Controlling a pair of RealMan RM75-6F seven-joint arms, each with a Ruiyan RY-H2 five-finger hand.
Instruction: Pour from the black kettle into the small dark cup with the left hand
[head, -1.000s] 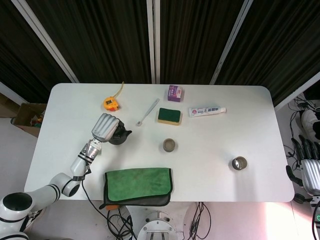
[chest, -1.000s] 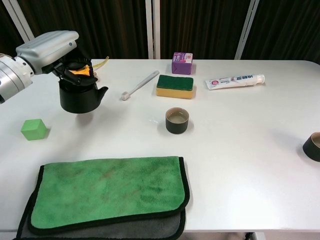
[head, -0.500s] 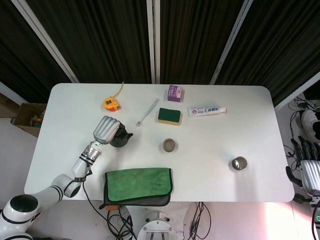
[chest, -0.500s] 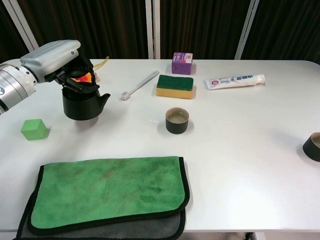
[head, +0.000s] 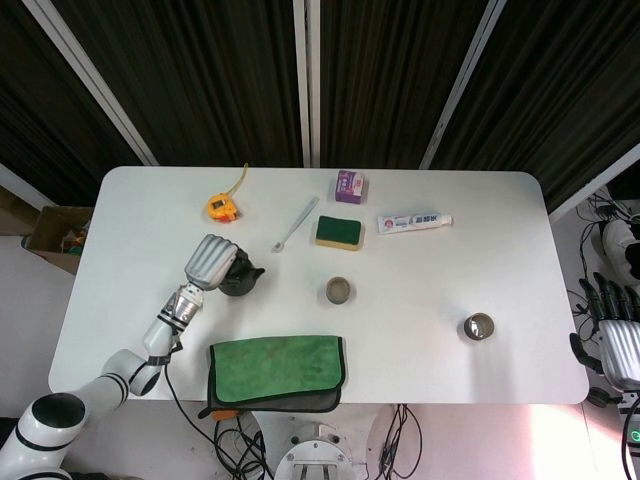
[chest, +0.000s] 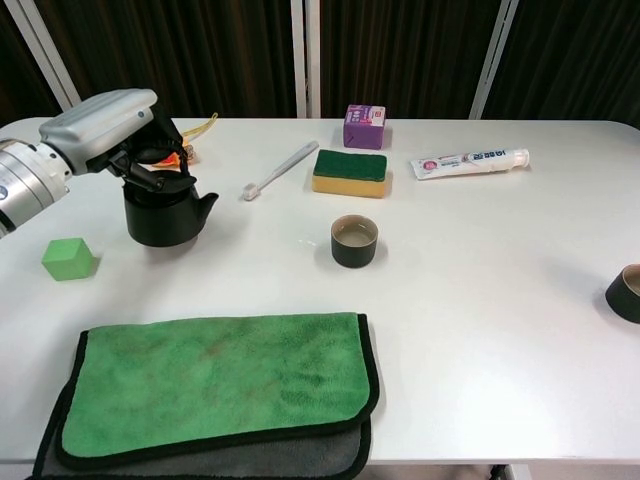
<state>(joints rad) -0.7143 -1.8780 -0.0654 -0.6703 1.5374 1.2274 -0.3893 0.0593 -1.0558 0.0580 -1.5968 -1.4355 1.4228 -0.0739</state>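
Note:
The black kettle (chest: 163, 211) is held upright just above the white table (chest: 480, 300) at the left, its spout pointing right toward the small dark cup (chest: 355, 241). My left hand (chest: 103, 121) is curled over the kettle's top and grips its handle. From above, the kettle (head: 239, 279) shows just right of the left hand (head: 209, 260), with the cup (head: 339, 290) about a hand's width further right. The cup holds some pale liquid. My right hand (head: 616, 338) hangs off the table's right edge, fingers spread and holding nothing.
A green cube (chest: 68, 258) lies front-left of the kettle. A green cloth (chest: 215, 388) covers the front. A toothbrush (chest: 281, 169), sponge (chest: 350, 171), purple box (chest: 364, 126), toothpaste tube (chest: 470, 160) and tape measure (head: 222, 206) lie at the back. A second dark cup (chest: 627, 293) stands far right.
The kettle has come down but is still held just above the table, a little nearer the front. The left hand came down with it. The right hand has not moved.

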